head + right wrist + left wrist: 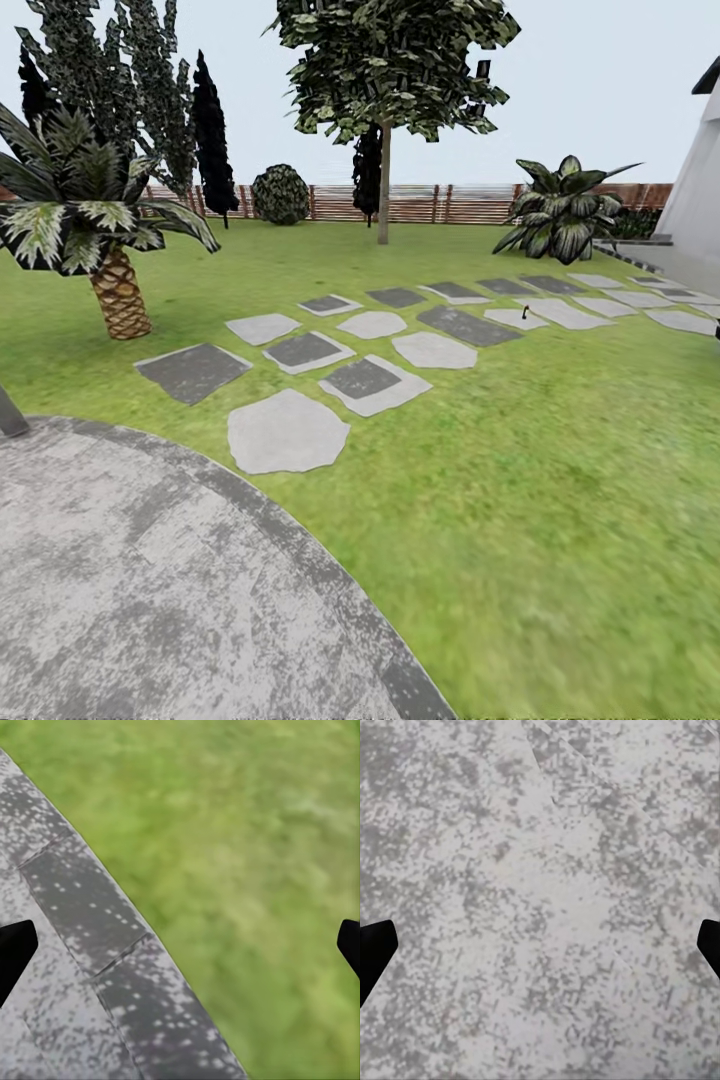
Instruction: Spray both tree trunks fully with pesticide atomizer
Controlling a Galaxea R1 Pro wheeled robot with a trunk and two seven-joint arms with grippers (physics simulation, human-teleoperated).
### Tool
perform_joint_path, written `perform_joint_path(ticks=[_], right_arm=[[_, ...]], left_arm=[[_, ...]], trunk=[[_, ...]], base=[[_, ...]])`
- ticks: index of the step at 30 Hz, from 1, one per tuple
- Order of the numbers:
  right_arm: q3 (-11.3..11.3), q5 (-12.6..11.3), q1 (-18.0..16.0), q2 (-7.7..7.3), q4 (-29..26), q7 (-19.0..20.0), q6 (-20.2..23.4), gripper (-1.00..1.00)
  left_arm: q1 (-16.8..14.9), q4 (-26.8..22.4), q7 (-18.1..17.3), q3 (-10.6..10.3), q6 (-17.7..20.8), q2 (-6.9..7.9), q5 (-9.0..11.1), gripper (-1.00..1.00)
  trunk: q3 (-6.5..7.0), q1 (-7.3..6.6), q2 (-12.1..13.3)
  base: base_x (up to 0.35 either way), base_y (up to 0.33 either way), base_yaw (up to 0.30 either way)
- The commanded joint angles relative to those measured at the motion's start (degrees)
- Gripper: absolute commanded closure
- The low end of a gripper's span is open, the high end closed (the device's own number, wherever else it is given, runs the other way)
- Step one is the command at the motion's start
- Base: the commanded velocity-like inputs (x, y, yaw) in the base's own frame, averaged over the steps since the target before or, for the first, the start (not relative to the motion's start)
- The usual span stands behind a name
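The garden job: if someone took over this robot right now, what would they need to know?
Left gripper: open, empty, above mottled grey paving.
Right gripper: open, empty, over the paving's edge and the grass.
A tiny dark upright thing, probably the pesticide atomizer, stands among the stepping stones, far ahead to the right.
Several trees stand by the fence.
Done: nothing. Left: drive over, pick it up, spray both trunks.

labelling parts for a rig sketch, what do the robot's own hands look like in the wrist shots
Little of either shows. In the left wrist view the left hand appears as two flat black fingertips at opposite edges of the picture, plain and angular, over speckled grey paving. The right hand looks the same: two matte black tips, no markings or cables visible, above a paving edge and grass.
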Motion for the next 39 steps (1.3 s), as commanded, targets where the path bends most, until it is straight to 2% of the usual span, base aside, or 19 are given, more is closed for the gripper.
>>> perform_joint_path(ticks=[1, 13, 26, 39], right_arm=[[0.00, 0.00, 0.00, 0.00, 0.00, 0.00, 0.00, -1.00], [0.00, 0.00, 0.00, 0.00, 0.00, 0.00, -0.08, -1.00], [0.00, 0.00, 0.00, 0.02, 0.01, 0.00, -0.01, -1.00], [0.00, 0.00, 0.00, 0.00, 0.00, 0.00, -0.06, -1.00]], left_arm=[[0.00, 0.01, 0.00, -0.01, 0.00, 0.00, 0.00, -1.00], [0.00, 0.00, 0.00, 0.00, 0.00, 0.00, 0.00, -1.00], [0.00, -0.01, 0.00, 0.00, 0.00, 0.00, 0.00, -1.00], [0.00, -0.13, 0.00, 0.04, -0.08, 0.00, 0.00, -1.00]], trunk=[[-0.19, 0.23, -0.42], [-2.40, 2.86, -5.23], [-5.79, 5.72, -10.44], [-6.81, 5.72, -10.44]], base=[[0.000, 0.000, 0.000], [0.000, 0.000, 0.000], [0.000, 0.000, 0.000], [0.025, 0.009, 0.000]])
